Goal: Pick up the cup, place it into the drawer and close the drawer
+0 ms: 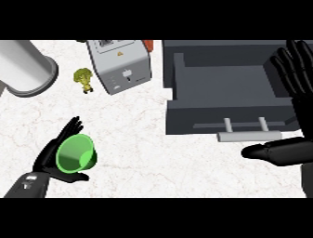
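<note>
A green cup (76, 152) stands upright in my left hand (51, 155) at the lower left, its mouth facing the camera. The fingers rise behind the cup and the thumb curls under it. The dark grey drawer (207, 116) stands open at the upper right, its inside showing nothing in it and its silver bar handle (248, 135) at the front. My right hand (309, 116) is open at the right edge, fingers pointing up over the drawer's right side, thumb stretched left just below the handle. The cup is well left of the drawer.
A large white cylinder (18, 65) stands at the top left. A small green broccoli-like piece (83, 79) lies beside a grey box appliance (121, 65) left of the drawer. White marble counter (152, 162) spreads between the two hands.
</note>
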Tool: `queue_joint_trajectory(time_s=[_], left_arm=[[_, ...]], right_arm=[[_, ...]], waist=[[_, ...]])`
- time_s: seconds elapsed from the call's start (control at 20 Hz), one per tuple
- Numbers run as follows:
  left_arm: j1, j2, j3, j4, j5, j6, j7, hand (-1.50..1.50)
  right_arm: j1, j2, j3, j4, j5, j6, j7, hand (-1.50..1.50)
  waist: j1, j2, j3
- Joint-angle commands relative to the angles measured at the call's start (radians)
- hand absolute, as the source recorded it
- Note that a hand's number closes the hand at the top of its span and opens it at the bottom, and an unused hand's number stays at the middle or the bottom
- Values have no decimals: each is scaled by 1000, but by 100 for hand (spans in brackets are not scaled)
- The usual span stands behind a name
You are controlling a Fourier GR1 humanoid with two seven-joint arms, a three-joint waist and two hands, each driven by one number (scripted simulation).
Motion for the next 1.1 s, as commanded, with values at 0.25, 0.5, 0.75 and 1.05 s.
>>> queue_joint_trajectory(time_s=[0.25,0.5,0.75,1.05], left_arm=[[-29,-30,-17,53,-13,-116,-155,-150],[-44,-70,-34,43,0,-229,-128,150],[-21,-108,-32,-49,0,-45,-255,150],[-37,-110,27,-61,50,3,-309,150]], right_arm=[[-12,-21,-16,13,-6,17,-2,-150],[-37,-12,-25,57,-14,8,-4,-150],[-42,-48,-40,56,-18,31,10,-150],[-15,-35,-43,47,-26,33,-15,-150]], waist=[[-7,3,-1],[0,3,-1],[10,0,-1],[5,-1,0]])
